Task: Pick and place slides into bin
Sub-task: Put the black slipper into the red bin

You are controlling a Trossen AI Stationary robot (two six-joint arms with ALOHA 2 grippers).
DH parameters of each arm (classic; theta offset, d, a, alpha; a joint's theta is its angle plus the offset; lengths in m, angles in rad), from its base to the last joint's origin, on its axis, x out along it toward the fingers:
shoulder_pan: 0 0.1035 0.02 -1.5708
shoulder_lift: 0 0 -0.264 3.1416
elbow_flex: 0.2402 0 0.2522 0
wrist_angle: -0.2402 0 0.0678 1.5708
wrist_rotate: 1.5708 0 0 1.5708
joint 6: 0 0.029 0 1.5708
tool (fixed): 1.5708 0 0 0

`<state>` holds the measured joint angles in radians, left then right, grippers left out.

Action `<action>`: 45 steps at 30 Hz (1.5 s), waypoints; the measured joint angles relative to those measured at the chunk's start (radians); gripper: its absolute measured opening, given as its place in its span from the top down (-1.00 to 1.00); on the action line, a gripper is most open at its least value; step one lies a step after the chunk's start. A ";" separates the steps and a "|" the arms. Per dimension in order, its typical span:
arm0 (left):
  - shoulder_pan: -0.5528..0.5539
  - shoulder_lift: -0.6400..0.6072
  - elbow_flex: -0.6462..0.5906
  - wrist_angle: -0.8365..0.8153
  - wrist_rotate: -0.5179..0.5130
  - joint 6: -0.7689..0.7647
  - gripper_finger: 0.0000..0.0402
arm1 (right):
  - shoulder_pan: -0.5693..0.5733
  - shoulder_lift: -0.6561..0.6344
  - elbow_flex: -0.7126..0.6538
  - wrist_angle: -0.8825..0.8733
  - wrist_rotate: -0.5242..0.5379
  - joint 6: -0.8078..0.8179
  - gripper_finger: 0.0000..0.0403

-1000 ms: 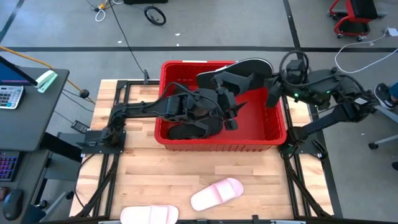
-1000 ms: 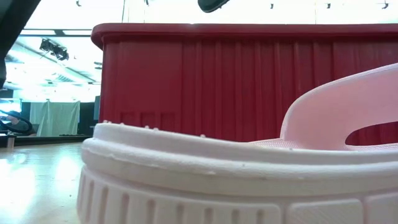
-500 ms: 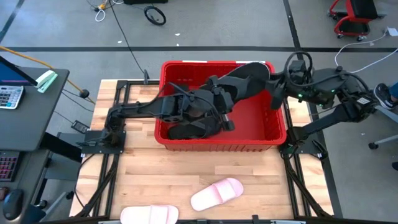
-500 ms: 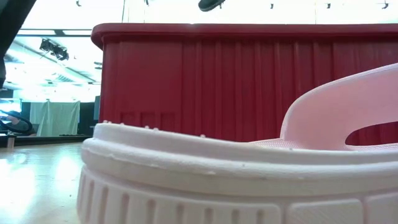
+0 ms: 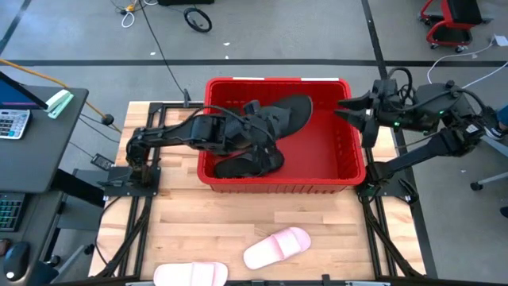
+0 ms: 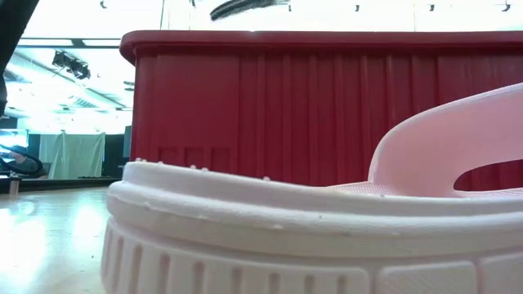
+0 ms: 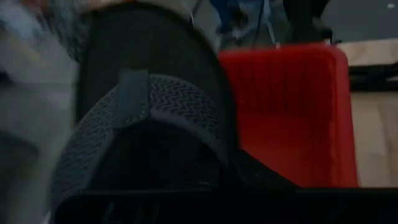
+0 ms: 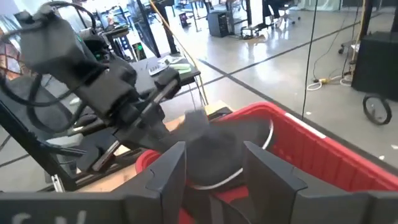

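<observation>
A black slide point(image 5: 292, 113) hangs tilted over the red bin point(image 5: 353, 163), above its rim in the low view point(image 6: 245, 7). My left gripper point(image 5: 268, 127) reaches over the bin from the left and is shut on this slide. The slide with its ribbed strap point(image 7: 155, 106) fills the left half of the left wrist view. My right gripper point(image 5: 359, 119) is open and empty beside the bin's right wall; it also shows in its own wrist view point(image 8: 214, 152). Another black slide point(image 5: 246, 165) lies on the bin floor. Two pale pink slides point(image 5: 276, 246) point(image 5: 190, 274) lie on the table near the front edge. My left gripper holds the black slide at its near-left end, by the strap point(image 7: 155, 106). The slide itself hides the fingers, so the kind of hold does not show. The gripper comes at it level from the table's left. The slide is lifted clear of the bin floor and tilted.
The bin point(image 6: 327, 106) stands at the table's far middle. The nearer pink slide point(image 6: 286, 229) fills the low view's foreground. Bare wood point(image 5: 198, 214) lies between the bin and the pink slides. A desk with a calculator point(image 5: 12, 123) stands left of the table.
My right gripper has let go of the black slide and drawn back toward the table's right edge, outside the bin. My left gripper has pulled toward the left with the slide. The slide has moved from over the bin's far right corner to over its middle.
</observation>
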<state>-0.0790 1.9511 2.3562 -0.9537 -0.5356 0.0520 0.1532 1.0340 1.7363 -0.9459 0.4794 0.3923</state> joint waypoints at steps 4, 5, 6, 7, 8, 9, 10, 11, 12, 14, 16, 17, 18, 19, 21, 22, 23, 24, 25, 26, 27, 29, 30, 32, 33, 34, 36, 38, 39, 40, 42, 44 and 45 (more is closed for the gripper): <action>0.042 0.000 0.000 -0.088 0.082 -0.070 0.97 | 0.000 -0.008 0.000 -0.001 0.038 -0.074 0.23; 0.056 0.000 0.000 -0.093 0.113 -0.067 0.97 | 0.000 -0.009 0.000 -0.001 0.052 -0.098 0.23; 0.071 0.000 0.000 -0.093 0.143 -0.067 0.97 | 0.000 -0.008 0.000 -0.001 0.068 -0.124 0.23; 0.087 0.000 0.000 -0.093 0.175 -0.067 0.97 | 0.000 -0.008 0.000 -0.002 0.086 -0.152 0.24; 0.105 0.000 0.000 -0.093 0.205 -0.062 0.97 | -0.001 -0.008 0.000 -0.003 0.110 -0.183 0.24; 0.123 0.000 0.000 -0.093 0.228 -0.049 0.97 | -0.001 -0.008 0.000 -0.003 0.142 -0.217 0.24; 0.142 0.000 0.000 -0.094 0.243 -0.041 0.97 | -0.001 -0.008 0.000 -0.003 0.177 -0.252 0.24; 0.163 0.000 0.000 -0.094 0.247 -0.032 0.97 | -0.001 -0.008 0.000 -0.003 0.222 -0.288 0.24; 0.186 0.000 0.000 -0.094 0.247 -0.017 0.97 | 0.000 -0.008 0.000 -0.003 0.269 -0.319 0.24; 0.235 0.000 0.000 -0.094 0.246 -0.002 0.97 | -0.001 -0.012 0.000 -0.003 0.378 -0.363 0.24; 0.288 0.000 0.000 -0.094 0.266 0.002 0.97 | -0.001 -0.018 0.000 -0.003 0.485 -0.392 0.24; 0.314 0.000 0.000 -0.094 0.290 -0.005 0.97 | -0.001 -0.024 0.000 -0.004 0.531 -0.406 0.24; 0.339 0.000 0.000 -0.094 0.311 -0.021 0.97 | -0.001 -0.031 0.000 -0.003 0.571 -0.421 0.24; 0.363 0.000 0.000 -0.092 0.328 -0.041 0.97 | -0.001 -0.039 0.000 -0.003 0.599 -0.431 0.24; 0.406 0.000 0.000 -0.092 0.350 -0.082 0.97 | -0.001 -0.062 0.000 -0.003 0.619 -0.439 0.24; 0.424 0.003 0.000 -0.092 0.354 -0.099 0.97 | -0.001 -0.073 0.000 -0.003 0.619 -0.442 0.24; 0.440 0.005 0.000 -0.089 0.355 -0.117 0.97 | -0.001 -0.086 0.000 -0.002 0.619 -0.448 0.24; 0.454 0.007 0.000 -0.091 0.356 -0.125 0.97 | -0.001 -0.098 0.000 -0.002 0.619 -0.457 0.24; 0.468 0.008 0.000 -0.093 0.357 -0.133 0.97 | -0.001 -0.110 0.000 -0.002 0.619 -0.469 0.24; 0.480 0.009 0.000 -0.092 0.358 -0.139 0.97 | -0.001 -0.122 0.000 -0.002 0.619 -0.479 0.24; 0.491 0.011 0.000 -0.088 0.358 -0.139 0.97 | -0.001 -0.136 0.000 -0.001 0.620 -0.489 0.24; 0.510 0.016 0.000 -0.079 0.372 -0.139 0.97 | -0.001 -0.159 0.001 0.000 0.623 -0.520 0.24; 0.520 0.019 0.000 -0.080 0.394 -0.135 0.97 | -0.001 -0.170 0.001 0.001 0.632 -0.531 0.24; 0.535 0.035 0.000 -0.062 0.466 -0.119 0.97 | -0.001 -0.187 0.001 0.019 0.704 -0.544 0.24; 0.546 0.040 0.000 -0.053 0.507 -0.122 0.97 | -0.001 -0.196 0.001 0.032 0.744 -0.546 0.24; 0.558 0.045 -0.001 -0.060 0.546 -0.126 0.97 | 0.000 -0.204 0.001 0.048 0.781 -0.546 0.24; 0.577 0.059 0.000 -0.062 0.623 -0.123 0.97 | -0.001 -0.223 0.001 0.069 0.826 -0.544 0.24; 0.605 0.065 -0.001 -0.064 0.707 -0.094 0.97 | -0.001 -0.234 0.002 0.073 0.830 -0.549 0.24; 0.615 0.071 -0.001 -0.053 0.744 -0.079 0.97 | -0.001 -0.237 0.002 0.075 0.829 -0.551 0.24; 0.620 0.076 0.000 -0.026 0.781 -0.066 0.97 | -0.001 -0.241 0.001 0.072 0.825 -0.552 0.24; 0.634 0.078 0.000 -0.012 0.823 -0.048 0.97 | 0.000 -0.243 0.001 0.072 0.825 -0.551 0.24; 0.628 0.090 0.001 0.023 0.847 -0.021 0.97 | -0.001 -0.245 0.001 0.072 0.825 -0.551 0.24; 0.625 0.095 0.001 0.030 0.862 -0.009 0.97 | -0.001 -0.245 0.001 0.072 0.825 -0.550 0.24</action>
<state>0.5459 2.0459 2.3573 -0.9237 0.3260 0.0430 0.1524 0.7891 1.7370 -0.8738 1.3043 -0.1581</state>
